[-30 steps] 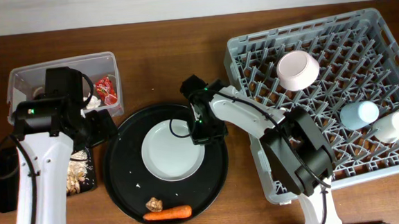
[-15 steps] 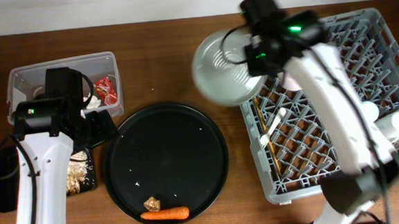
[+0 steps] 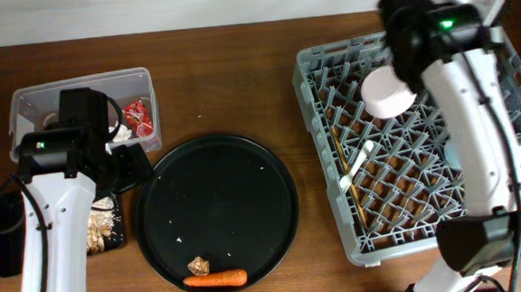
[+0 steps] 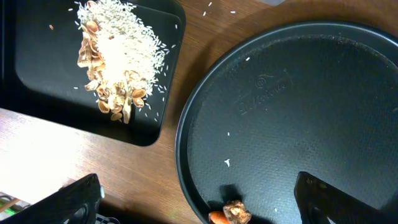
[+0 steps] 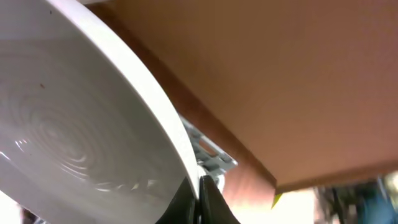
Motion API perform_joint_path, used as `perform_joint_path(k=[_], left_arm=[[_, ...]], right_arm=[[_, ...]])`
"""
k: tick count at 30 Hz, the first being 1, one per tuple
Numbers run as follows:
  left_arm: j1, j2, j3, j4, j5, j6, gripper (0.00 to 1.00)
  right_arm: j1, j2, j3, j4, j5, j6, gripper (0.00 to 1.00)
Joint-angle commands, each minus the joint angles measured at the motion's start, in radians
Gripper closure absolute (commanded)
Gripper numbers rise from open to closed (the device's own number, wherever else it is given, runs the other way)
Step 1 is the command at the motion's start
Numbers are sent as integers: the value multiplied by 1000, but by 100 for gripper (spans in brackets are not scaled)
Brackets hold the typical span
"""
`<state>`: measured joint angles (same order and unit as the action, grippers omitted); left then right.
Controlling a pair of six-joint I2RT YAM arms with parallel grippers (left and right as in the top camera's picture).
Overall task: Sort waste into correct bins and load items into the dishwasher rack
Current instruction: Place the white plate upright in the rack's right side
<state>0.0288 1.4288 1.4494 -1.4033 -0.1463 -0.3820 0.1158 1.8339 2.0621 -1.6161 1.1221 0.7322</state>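
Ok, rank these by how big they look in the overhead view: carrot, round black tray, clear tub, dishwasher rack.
Largest to smallest:
1. dishwasher rack
2. round black tray
3. clear tub
4. carrot

Left arm (image 3: 47, 236): white rounded links, black joint blocks, green LED (image 3: 40, 144), thin black cables (image 3: 33, 223) along it. Left gripper (image 4: 196, 198): black fingers (image 4: 74, 202). Right arm (image 3: 477, 124): same white/black build w/ green light (image 3: 443, 23).

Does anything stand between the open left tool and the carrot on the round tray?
Only the small brown lump, lying close beside the carrot on the side facing the left tool; otherwise just round black tray.
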Motion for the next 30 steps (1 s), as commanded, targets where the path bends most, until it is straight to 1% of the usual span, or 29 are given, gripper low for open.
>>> perform_joint_path(k=[1,8,11,14,18,21,25,30], left_arm=[[4,-8,6,-2,0,16,1],[4,-8,6,-2,2,16,1],[4,-8,6,-5,25,16,1],[4,-8,6,-3,34,16,1],[4,-8,6,-5,35,16,1],[4,-8,6,-4,35,16,1],[4,-8,6,-5,35,16,1],[4,-8,6,-3,50,15,1]], right_arm=[[-94,-8,2,-1,5,70,96],[-192,-8,2,65,36,69,96],[-232,-1,2,138,42,59,96],[-266,27,2,220,43,4,96],[-307,95,2,372,42,-125,96],[-327,164,2,447,31,-161,96],[-327,268,2,476,6,-160,96],[-296,374,2,459,-50,-160,96]])
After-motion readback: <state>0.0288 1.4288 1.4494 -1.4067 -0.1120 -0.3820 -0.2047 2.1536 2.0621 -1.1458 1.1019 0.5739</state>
